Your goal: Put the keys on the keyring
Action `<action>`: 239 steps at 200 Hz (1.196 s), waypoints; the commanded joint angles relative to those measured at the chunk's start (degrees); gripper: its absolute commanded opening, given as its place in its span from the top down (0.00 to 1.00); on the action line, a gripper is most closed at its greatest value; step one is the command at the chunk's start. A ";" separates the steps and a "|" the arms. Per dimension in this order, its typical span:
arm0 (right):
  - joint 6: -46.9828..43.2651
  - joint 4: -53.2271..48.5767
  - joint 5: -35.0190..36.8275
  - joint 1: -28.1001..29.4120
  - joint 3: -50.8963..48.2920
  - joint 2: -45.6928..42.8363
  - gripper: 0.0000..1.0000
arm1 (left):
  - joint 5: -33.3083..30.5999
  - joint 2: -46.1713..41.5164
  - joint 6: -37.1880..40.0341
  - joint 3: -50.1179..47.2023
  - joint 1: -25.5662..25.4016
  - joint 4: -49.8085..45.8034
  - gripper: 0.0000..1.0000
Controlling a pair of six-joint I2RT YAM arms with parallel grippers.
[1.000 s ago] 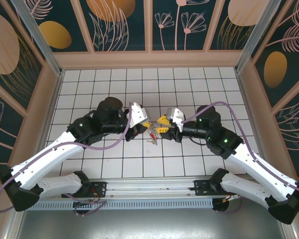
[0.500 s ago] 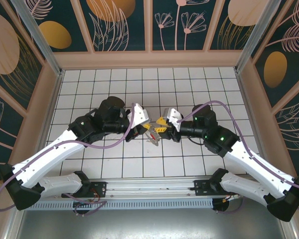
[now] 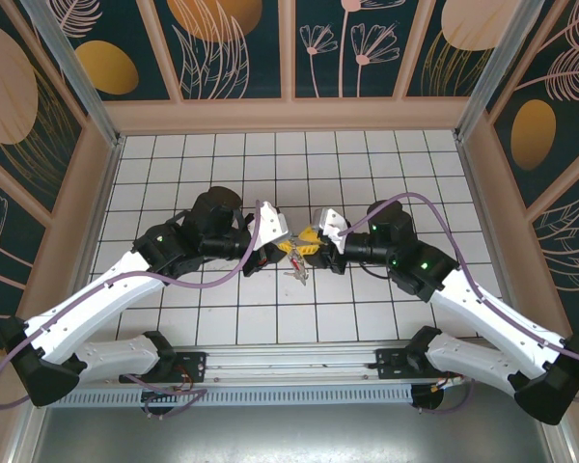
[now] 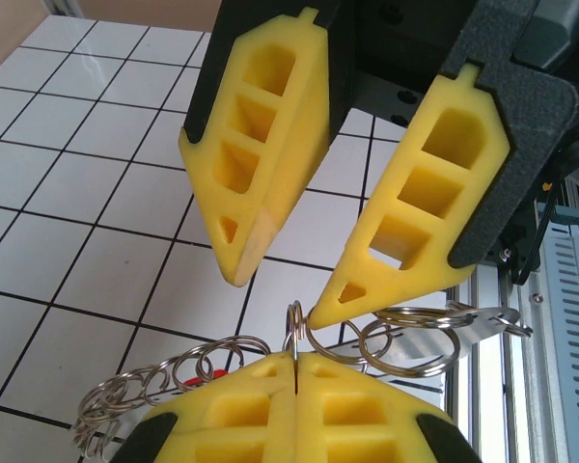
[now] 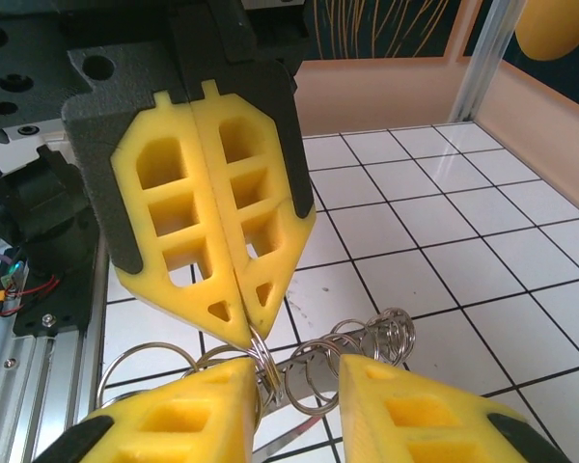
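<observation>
My left gripper (image 3: 288,248) (image 4: 296,362) is shut on a small split ring (image 4: 295,320) (image 5: 266,353) standing edge-up between its yellow tips. A chain of silvery rings (image 4: 174,371) (image 5: 367,349) trails from that ring, with a key's red head (image 4: 198,380) behind it. The rings sit around a thin metal bar, the keyring (image 5: 304,434). My right gripper (image 3: 309,241) (image 5: 294,381) faces the left one tip to tip. It stands open, with several rings in the gap and one finger (image 5: 188,410) against the pinched ring. The bunch (image 3: 295,271) hangs well above the floor.
White tiled floor (image 3: 367,174) inside a walled box, with open room all around the two grippers. A metal rail (image 3: 289,362) carrying both arm bases runs along the near edge. Purple cables (image 3: 420,204) loop over the arms.
The right gripper has edged a little closer to the left gripper's tips, and its jaws have narrowed. The left gripper has kept its hold; the hanging bunch shifted slightly left.
</observation>
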 commanded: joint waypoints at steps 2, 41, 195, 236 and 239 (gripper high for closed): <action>-1.00 2.59 -1.15 0.45 0.31 0.55 0.75 | 2.74 -0.13 0.25 2.36 -0.33 1.86 1.00; -1.27 2.35 -2.21 0.49 0.31 0.98 0.74 | 2.66 -0.38 -0.15 2.19 -0.33 2.93 1.00; -1.89 5.48 -3.47 0.45 -1.20 -1.73 1.00 | 4.25 -2.12 -3.68 0.04 -0.32 7.09 0.96; -0.31 7.83 -7.79 0.45 -1.40 -2.88 1.00 | 4.52 -3.47 -4.67 -2.21 -0.30 9.14 0.85; -0.26 7.88 -7.92 0.45 -1.37 -2.87 1.00 | 4.54 -3.47 -4.66 -2.27 -0.33 9.14 0.85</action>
